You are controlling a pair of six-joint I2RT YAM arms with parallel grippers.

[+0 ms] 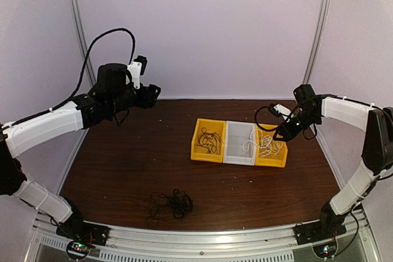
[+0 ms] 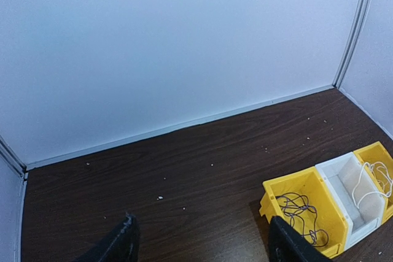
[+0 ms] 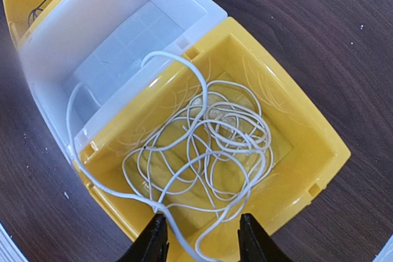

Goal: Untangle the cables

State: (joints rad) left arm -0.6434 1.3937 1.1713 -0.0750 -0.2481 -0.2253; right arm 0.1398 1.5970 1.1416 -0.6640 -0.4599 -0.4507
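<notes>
Right gripper [image 3: 201,240] is shown partly parted over the yellow bin [image 3: 307,139], where the white cable [image 3: 212,151] is coiled; one strand is passed loosely between its fingers. Left gripper [image 2: 202,246] is spread wide, empty.

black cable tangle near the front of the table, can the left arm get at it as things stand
Probably yes. The black cable tangle lies alone on bare table, nothing over or beside it, and the left gripper is open and empty, raised at the back left.
</notes>
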